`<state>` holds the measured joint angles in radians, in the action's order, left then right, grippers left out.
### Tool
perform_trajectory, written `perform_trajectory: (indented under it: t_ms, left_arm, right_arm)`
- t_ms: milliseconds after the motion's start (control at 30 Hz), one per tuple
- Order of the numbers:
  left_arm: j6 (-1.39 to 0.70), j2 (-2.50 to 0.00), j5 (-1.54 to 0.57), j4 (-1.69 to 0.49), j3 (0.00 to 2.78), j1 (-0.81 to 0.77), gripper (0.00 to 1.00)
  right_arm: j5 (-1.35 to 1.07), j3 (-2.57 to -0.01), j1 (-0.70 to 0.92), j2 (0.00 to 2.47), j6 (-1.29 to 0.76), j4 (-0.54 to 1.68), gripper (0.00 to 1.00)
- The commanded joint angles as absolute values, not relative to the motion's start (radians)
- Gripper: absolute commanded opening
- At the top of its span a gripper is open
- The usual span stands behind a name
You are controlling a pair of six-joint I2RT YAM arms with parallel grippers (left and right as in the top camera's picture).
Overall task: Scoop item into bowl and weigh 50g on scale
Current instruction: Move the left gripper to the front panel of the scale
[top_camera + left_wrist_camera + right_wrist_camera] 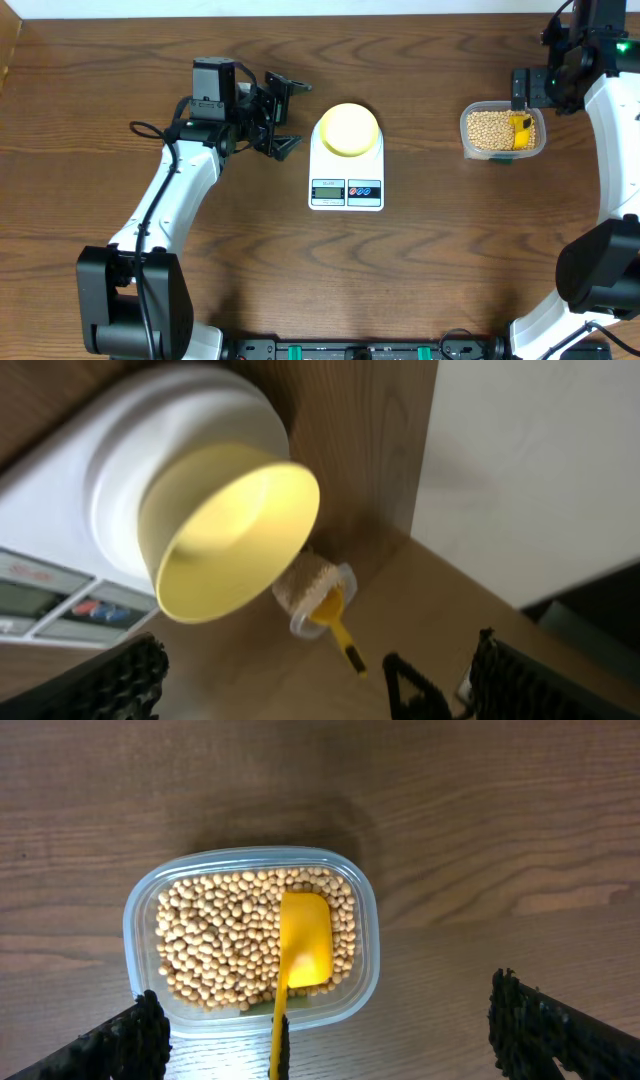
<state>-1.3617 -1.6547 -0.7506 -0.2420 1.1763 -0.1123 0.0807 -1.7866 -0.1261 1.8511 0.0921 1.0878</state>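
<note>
Your right end effector [325,1000] gaped empty above the soybeans [210,940]; scoop handle [278,1030] ran toward its wrist; left end effector [287,115], also open, farther.

**Jaws wide on both sides**

The left arm [165,200] slants up from its near-left base. The left tool [285,115] faces sideways toward the middle, jaws wide apart, empty. The right arm [610,150] rises along the right edge. The right tool [535,88] points down, jaws equally wide, empty.
</note>
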Motion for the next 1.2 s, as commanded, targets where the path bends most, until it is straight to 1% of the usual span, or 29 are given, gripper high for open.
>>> perform_trajectory:
  t_ms: [0, 100, 167, 300, 400, 467, 500, 533, 567, 700, 967, 1067, 1167]
  left_arm:
    - [-1.367, -1.645, -0.694, -0.241, 1.176, -0.111, 0.98]
    - [-1.361, -1.645, -0.634, -0.241, 1.176, -0.111, 0.98]
    - [-1.303, -1.645, -0.617, -0.242, 1.176, -0.111, 0.98]
    - [-0.974, -1.645, -0.656, -0.213, 1.176, -0.119, 0.98]
    - [-0.693, -1.645, -0.74, -0.173, 1.176, -0.143, 0.98]
    - [-0.545, -1.645, -0.78, -0.183, 1.176, -0.168, 0.98]
    - [-0.476, -1.645, -0.785, -0.202, 1.176, -0.184, 0.86]
    - [-0.412, -1.645, -0.785, -0.226, 1.176, -0.201, 0.78]
    - [-0.356, -1.645, -0.778, -0.254, 1.176, -0.22, 0.75]
    - [-0.198, -1.645, -0.665, -0.414, 1.176, -0.314, 0.75]
    - [0.052, -1.645, -0.339, -0.741, 1.212, -0.513, 0.75]
    - [0.138, -1.646, -0.253, -0.801, 1.224, -0.586, 0.76]
    - [0.212, -1.647, -0.222, -0.81, 1.224, -0.646, 0.8]
  right_arm:
    - [0.091, -1.798, -0.13, 1.846, 0.091, 1.09, 0.99]
    - [0.091, -1.798, -0.13, 1.846, 0.091, 1.09, 0.99]
    - [0.091, -1.798, -0.13, 1.846, 0.091, 1.09, 0.99]
    - [0.092, -1.798, -0.13, 1.846, 0.091, 1.09, 0.99]
    - [0.091, -1.798, -0.13, 1.846, 0.091, 1.09, 0.99]
    - [0.091, -1.798, -0.13, 1.846, 0.091, 1.09, 0.99]
    - [0.091, -1.798, -0.13, 1.846, 0.091, 1.09, 0.99]
    - [0.091, -1.798, -0.13, 1.846, 0.091, 1.09, 0.99]
    - [0.091, -1.798, -0.13, 1.846, 0.091, 1.09, 0.99]
    - [0.091, -1.798, -0.13, 1.846, 0.091, 1.09, 0.99]
    - [0.091, -1.798, -0.13, 1.846, 0.091, 1.09, 0.99]
    - [0.091, -1.798, -0.13, 1.846, 0.091, 1.09, 0.99]
    - [0.091, -1.798, -0.13, 1.846, 0.091, 1.09, 0.99]
